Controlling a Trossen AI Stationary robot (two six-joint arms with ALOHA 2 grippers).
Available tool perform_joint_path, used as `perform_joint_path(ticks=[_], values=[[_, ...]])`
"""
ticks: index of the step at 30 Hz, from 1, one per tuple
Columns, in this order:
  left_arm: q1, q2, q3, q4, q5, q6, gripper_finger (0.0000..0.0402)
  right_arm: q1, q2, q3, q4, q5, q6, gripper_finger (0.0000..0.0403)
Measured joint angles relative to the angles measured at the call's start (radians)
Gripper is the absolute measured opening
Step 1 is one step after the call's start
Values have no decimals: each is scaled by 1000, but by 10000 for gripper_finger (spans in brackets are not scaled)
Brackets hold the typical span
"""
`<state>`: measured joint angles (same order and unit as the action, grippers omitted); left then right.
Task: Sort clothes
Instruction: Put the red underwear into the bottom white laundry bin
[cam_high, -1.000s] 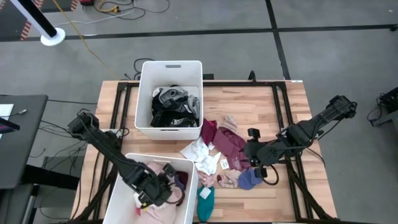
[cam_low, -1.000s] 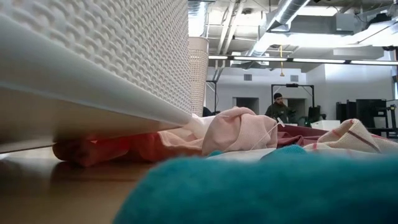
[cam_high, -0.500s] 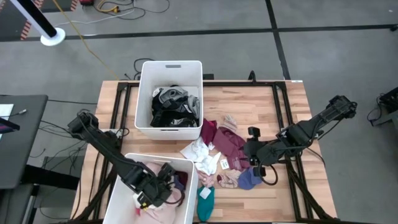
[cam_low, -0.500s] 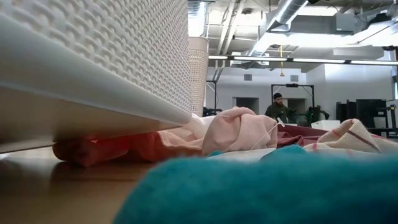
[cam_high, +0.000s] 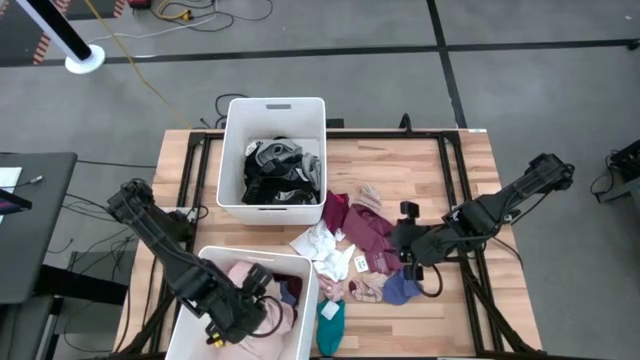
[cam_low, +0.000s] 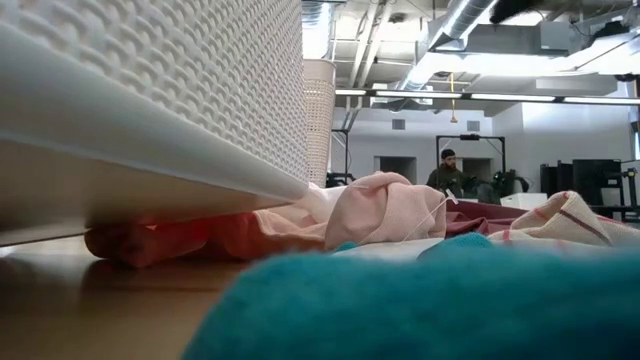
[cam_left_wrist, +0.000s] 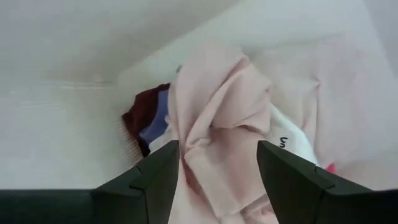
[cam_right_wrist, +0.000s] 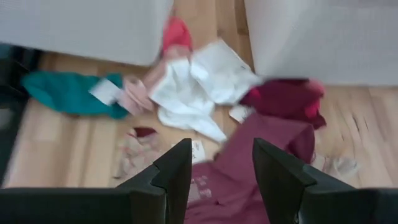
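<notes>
My left gripper (cam_left_wrist: 217, 163) has just spread its fingers above the near bin (cam_high: 300, 335), leaving the pale pink garment (cam_left_wrist: 217, 118) inside (one item sorted). My right gripper (cam_right_wrist: 221, 163) hovers open over the maroon garment (cam_right_wrist: 249, 155) in the table pile.

No readable text except an "S" in the near bin — small white tags (cam_right_wrist: 197, 149) on the garments, other print too blurred

The near white bin (cam_high: 190, 310) is cut off at 6 o'clock in the high view. In the low view, a blurry teal cloth (cam_low: 420, 305) fills the front.
</notes>
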<state>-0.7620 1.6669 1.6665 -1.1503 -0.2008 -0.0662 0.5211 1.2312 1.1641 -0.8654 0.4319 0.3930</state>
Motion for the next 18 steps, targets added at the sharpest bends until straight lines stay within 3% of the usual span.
perform_joint_path(ticks=[11, 18], values=[[-75, -1, 148, -43, -250, 69, 208, -78, 1, -286, 225, -6, 56, 182], [-122, -71, 173, 44, -358, 100, 208, -124, 1, -463, 401, -10, 100, 182]])
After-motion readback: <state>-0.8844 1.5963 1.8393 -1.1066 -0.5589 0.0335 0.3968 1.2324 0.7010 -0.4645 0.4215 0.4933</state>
